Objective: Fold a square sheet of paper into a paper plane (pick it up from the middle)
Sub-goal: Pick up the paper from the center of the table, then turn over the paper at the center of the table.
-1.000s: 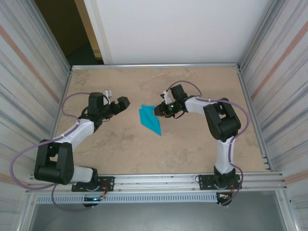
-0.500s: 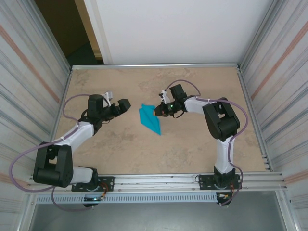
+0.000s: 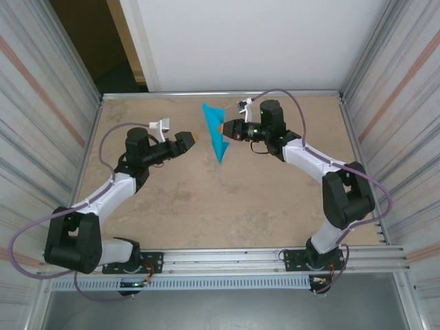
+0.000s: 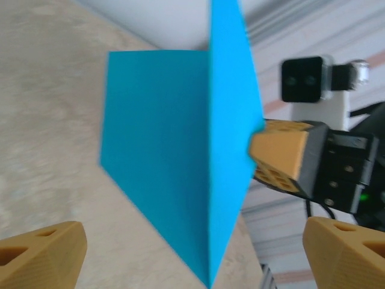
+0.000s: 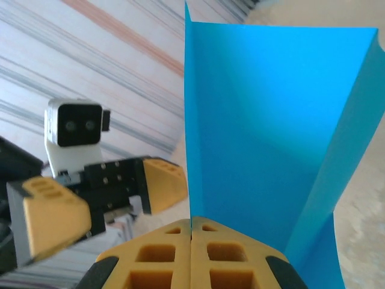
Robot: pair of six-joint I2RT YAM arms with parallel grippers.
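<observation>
Plane (image 3: 215,137) now hangs above the table (image 3: 206,199), lifted from where it lay, its edge pinched in the clenched right gripper (image 3: 222,128); left gripper (image 3: 191,138) gapes just beside it, probably poised for a handover.

You have one table (image 3: 206,206). On it you have two arms: the left arm (image 3: 113,189) at 8 o'clock and the right arm (image 3: 316,161) at 4 o'clock. That makes two grippers, the left gripper (image 3: 187,139) and the right gripper (image 3: 223,128). Each one has two yellow fingers (image 4: 42,250), so you can count four fingers in all. You have two purple cables (image 3: 278,90), one on each arm. You have two little white cameras (image 3: 162,124), one on each wrist. You have one blue paper plane (image 3: 216,132), up near 12 o'clock.
</observation>
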